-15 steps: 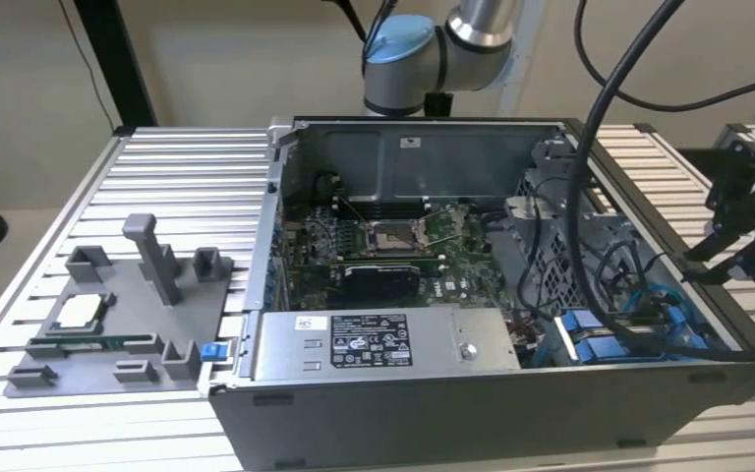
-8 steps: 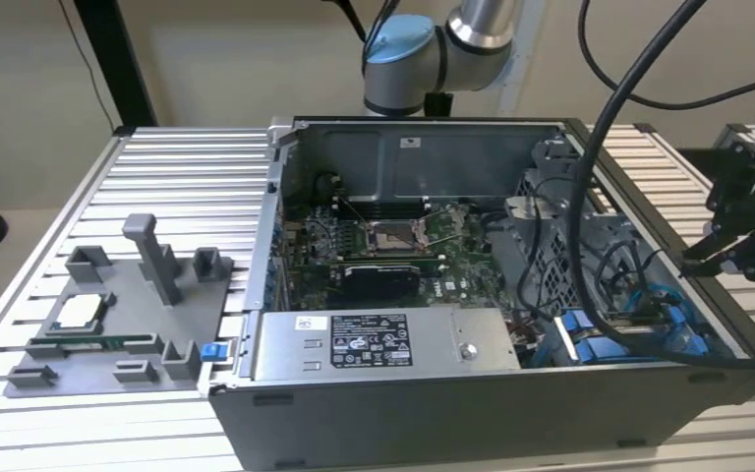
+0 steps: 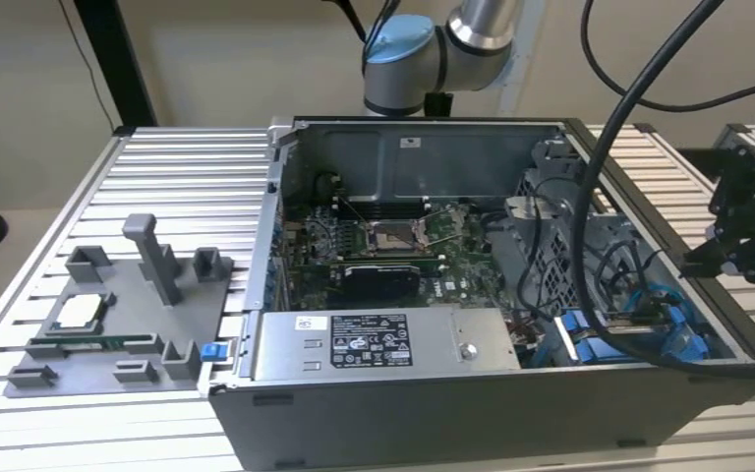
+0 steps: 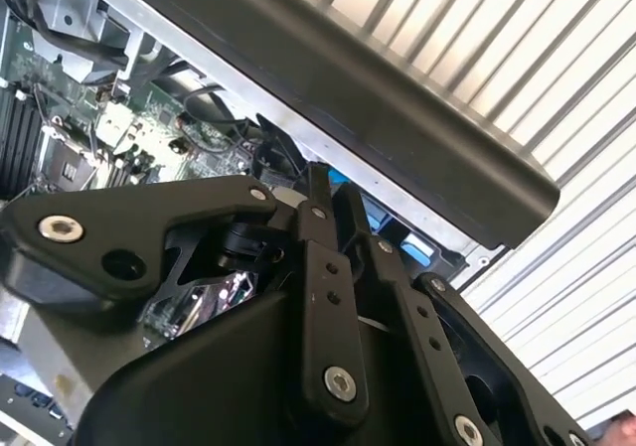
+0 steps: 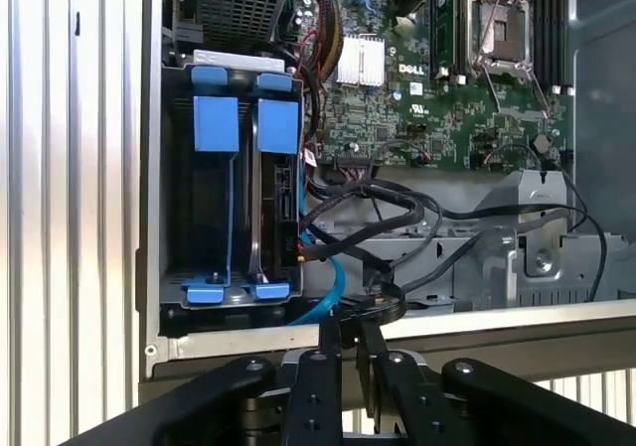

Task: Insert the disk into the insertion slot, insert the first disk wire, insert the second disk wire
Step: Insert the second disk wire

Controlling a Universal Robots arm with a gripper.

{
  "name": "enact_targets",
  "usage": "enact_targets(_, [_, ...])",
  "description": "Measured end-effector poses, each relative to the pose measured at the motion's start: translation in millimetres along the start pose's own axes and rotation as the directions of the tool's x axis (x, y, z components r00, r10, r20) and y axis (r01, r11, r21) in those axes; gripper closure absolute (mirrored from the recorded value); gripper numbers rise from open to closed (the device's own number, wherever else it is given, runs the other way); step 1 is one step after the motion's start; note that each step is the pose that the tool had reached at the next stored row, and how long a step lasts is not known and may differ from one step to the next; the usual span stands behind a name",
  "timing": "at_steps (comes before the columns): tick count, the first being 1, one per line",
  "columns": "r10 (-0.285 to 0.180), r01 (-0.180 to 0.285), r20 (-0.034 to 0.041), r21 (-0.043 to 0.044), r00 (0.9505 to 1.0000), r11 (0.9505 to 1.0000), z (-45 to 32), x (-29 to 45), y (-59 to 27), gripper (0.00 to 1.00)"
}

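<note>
Apparently the gripper [image 5: 348, 329] is hanging over the open side of the computer case [image 3: 483, 413], with its jaws drawn almost together. From where I am standing they are close to the looped end of a black wire [image 5: 383, 297], but the grip itself is hard to make out, and I can't tell whether they are holding anything.

Just beyond the jaws a light-blue wire [image 5: 333, 287] is curling up out of the same bundle. Past that, the disk [image 5: 278, 188] is sitting edge-on in its blue frame inside the insertion slot [image 5: 184, 208]. It looks to be seated already, which would explain why the arm is working at the cabling.

Further out the motherboard [image 5: 427, 98] is lying exposed, and the whole case is resting on the ribbed tabletop [image 3: 181, 167].
</note>
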State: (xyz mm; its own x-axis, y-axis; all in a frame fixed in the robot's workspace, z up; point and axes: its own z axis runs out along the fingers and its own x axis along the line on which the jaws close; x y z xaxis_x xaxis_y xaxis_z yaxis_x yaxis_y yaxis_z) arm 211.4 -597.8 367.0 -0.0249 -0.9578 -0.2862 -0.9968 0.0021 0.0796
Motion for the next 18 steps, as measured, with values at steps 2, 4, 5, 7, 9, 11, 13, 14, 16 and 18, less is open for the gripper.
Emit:
enact_targets(2, [0.000,0.000,0.0017,-0.0001,1.0000,1.0000,1.2,0.8,-0.1,0.00])
enact_targets(4, [0.000,0.000,0.0049,-0.0002,1.0000,1.0000,2.8,1.5,-0.2,0.00])
enact_targets(5, [0.000,0.000,0.0062,-0.0002,1.0000,1.0000,3.6,1.8,-0.3,0.00])
enact_targets(7, [-0.001,0.001,0.0077,-0.0002,1.0000,1.0000,4.5,2.0,-0.4,0.00])
enact_targets(9, [-0.001,0.001,0.0099,-0.0002,1.0000,1.0000,5.1,2.3,-0.4,0.00])
enact_targets(11, [-0.001,0.001,0.0128,-0.0003,0.9999,1.0000,5.5,2.4,-0.5,1.00])
enact_targets(13, [-0.001,0.001,0.0154,-0.0004,0.9999,1.0000,5.8,2.4,-0.5,1.00])
enact_targets(14, [-0.001,0.001,0.0163,-0.0004,0.9999,1.0000,5.8,2.4,-0.5,1.00])
enact_targets(16, [-0.001,0.001,0.0185,-0.0005,0.9998,1.0000,5.8,2.6,-0.5,1.00])
enact_targets(18, [-0.002,0.002,0.0217,-0.0007,0.9998,1.0000,5.5,3.1,-0.5,1.00])
